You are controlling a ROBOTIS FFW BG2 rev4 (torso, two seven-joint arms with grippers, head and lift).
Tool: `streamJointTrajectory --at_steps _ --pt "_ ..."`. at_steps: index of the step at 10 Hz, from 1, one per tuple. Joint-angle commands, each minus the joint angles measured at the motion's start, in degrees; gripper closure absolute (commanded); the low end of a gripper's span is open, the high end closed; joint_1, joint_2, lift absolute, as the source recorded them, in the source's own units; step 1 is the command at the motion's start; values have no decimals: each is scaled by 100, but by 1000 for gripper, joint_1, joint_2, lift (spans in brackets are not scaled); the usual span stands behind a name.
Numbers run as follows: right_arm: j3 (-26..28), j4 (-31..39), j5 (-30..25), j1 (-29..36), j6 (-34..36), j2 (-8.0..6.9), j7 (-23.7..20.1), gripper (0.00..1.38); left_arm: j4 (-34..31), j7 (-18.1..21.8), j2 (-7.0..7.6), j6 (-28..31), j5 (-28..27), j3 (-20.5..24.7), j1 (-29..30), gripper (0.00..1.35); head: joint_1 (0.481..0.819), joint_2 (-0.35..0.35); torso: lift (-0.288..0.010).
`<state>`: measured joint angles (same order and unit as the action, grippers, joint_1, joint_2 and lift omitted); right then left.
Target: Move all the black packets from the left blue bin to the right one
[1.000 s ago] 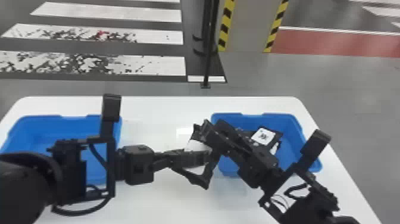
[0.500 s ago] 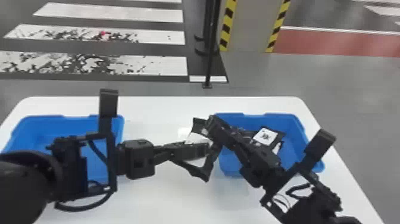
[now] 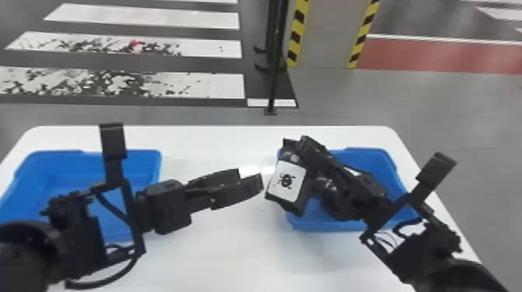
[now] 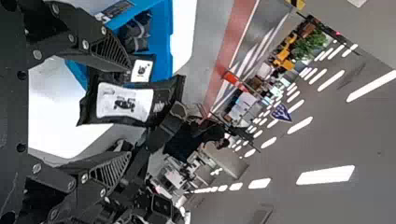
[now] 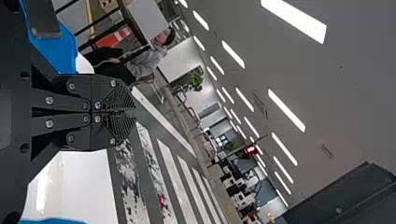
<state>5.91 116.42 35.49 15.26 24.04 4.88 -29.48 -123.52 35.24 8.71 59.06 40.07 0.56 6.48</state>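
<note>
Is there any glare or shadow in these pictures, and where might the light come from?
Head view: bright glare spots on the white table left of the right blue bin, faint shadow on its near side; wrist views: rows of bright ceiling lights, the likely source.

black rectangular packet with a white label (image 3: 286, 181), tilted at the left rim of the right blue plastic bin (image 3: 373, 157) — more black packets (image 4: 135, 35) inside it, left blue bin (image 3: 66, 163) apart from it
</note>
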Motion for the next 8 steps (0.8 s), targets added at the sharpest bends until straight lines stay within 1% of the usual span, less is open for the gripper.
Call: streamJointTrajectory --at_steps 1,2,3,5,6,7,8 --pt "312 -638 -30 -458 0 128 4 1288 -311 18 61 -380 129 70 293 142 695 -149 -139" --pt "472 -1144 -122 -824 0 215 -5 1288 -677 0 52 -436 141 356 603 142 695 -164 -139" --pt "540 -1580 -190 -1105 0 286 4 1288 -902 -8 -1 -450 175 607 870 147 695 -185 -139" --pt "792 -2143 -487 -1400 0 303 65 1288 -1380 -17 -62 -802 106 858 1306 147 695 -199 -139" --pt "872 -2354 -579 -1442 0 303 100 1288 -1492 -17 -36 -1097 -19 950 1475 148 695 -204 -139" --pt "929 -2551 -613 -1456 0 303 127 1164 -1605 -17 -9 -1224 -99 1041 1686 148 695 -212 -139" --pt "998 -2607 -613 -1414 -14 268 179 730 -1703 -17 -36 -1364 -168 1178 1896 148 695 -215 -139"
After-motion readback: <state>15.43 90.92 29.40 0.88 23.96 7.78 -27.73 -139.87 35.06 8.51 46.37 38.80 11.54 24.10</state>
